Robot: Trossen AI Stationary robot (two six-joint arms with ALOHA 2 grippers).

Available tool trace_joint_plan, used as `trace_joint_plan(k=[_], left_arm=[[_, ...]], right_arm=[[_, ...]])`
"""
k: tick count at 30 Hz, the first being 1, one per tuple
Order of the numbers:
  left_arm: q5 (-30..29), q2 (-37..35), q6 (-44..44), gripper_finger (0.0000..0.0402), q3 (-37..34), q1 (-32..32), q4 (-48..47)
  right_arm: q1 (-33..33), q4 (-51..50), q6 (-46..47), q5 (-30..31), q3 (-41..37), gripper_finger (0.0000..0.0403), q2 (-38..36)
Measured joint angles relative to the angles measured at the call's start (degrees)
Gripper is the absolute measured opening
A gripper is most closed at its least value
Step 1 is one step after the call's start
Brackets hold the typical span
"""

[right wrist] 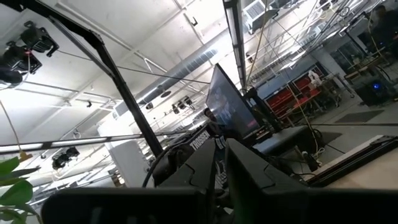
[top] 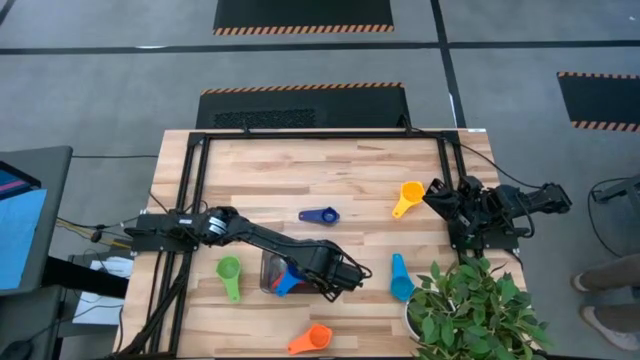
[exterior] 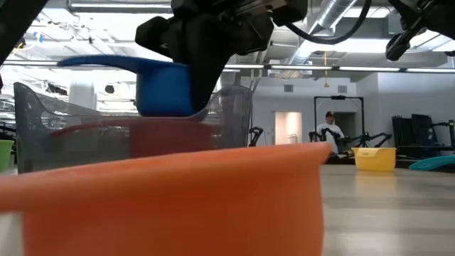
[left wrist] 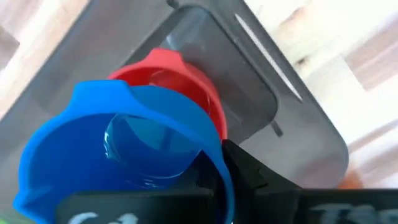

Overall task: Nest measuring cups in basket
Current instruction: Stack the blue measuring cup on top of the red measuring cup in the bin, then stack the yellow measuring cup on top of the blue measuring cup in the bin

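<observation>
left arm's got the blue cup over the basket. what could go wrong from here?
1. The left gripper holds the blue cup by its rim, tilted above the red cup in the basket; released like this, it may land askew rather than nest.
2. The basket looks light; the gripper pressing down could shove or tip it.
3. The light blue cup lies beside the plant, whose leaves may hinder a later grasp.
</observation>
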Motion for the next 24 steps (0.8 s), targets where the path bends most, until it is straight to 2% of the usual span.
trace_joint_plan(k=[4,17,24], left_arm=[[0.9,0.6,-0.9,0.0010,0.0,0.0,0.2],[0.2,0.7,-3.9,0.0104,0.0,0.0,-0.2],[0.2,0.7,-6.8,0.0123,0.0,-0.2,-4.4]], right_arm=[[0.0,0.0,0.0,0.0,0.0,0.0064,0.0],[0.0,-0.3,0.0,0.0,0.0,0.0064,0.0],[0.0,-0.3,-0.1,0.0,0.0,0.0064,0.0]])
